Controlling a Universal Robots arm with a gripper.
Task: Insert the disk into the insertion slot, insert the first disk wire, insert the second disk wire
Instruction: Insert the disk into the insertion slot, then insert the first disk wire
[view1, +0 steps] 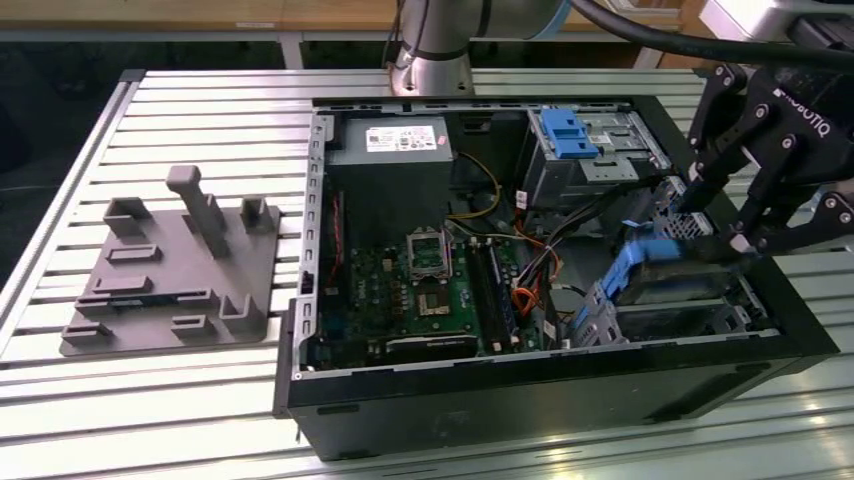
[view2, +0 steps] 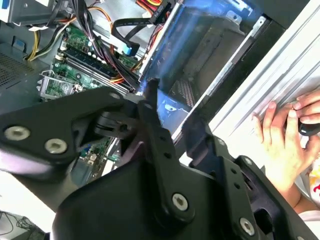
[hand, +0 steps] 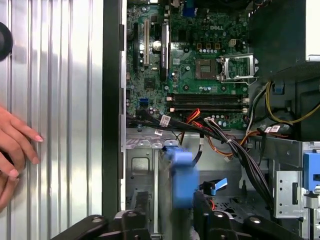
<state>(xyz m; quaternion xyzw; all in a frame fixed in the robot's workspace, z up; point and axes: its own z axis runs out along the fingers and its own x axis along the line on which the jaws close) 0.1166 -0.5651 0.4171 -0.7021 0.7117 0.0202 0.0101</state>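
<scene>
The disk (view1: 663, 275), a dark drive in a bright blue carrier, hangs tilted inside the open computer case at the exterior view's right. My black gripper (view1: 721, 236) is opening at its upper edge. Just below it lies the insertion slot (view1: 683, 322), a low silver perforated cage. In the first wrist view the blue carrier (hand: 181, 175) shows blurred between my fingers (hand: 129, 219), over the silver cage floor (hand: 140, 167). In the second wrist view one finger (view2: 150, 100) points at the blurred blue frame (view2: 175, 47) and the cage (view2: 210, 60). Black flat cables (hand: 235, 150) with a blue plug (hand: 218, 185) lie loose beside the cage.
A taller silver cage with a blue latch (view1: 571, 135) stands behind the slot. The green motherboard (view1: 441, 290) fills the case's middle. A grey fixture plate (view1: 167, 275) lies on the slatted table (view1: 160, 400). A person's hand (view2: 282, 145) (hand: 15, 145) rests on the table beside the case wall.
</scene>
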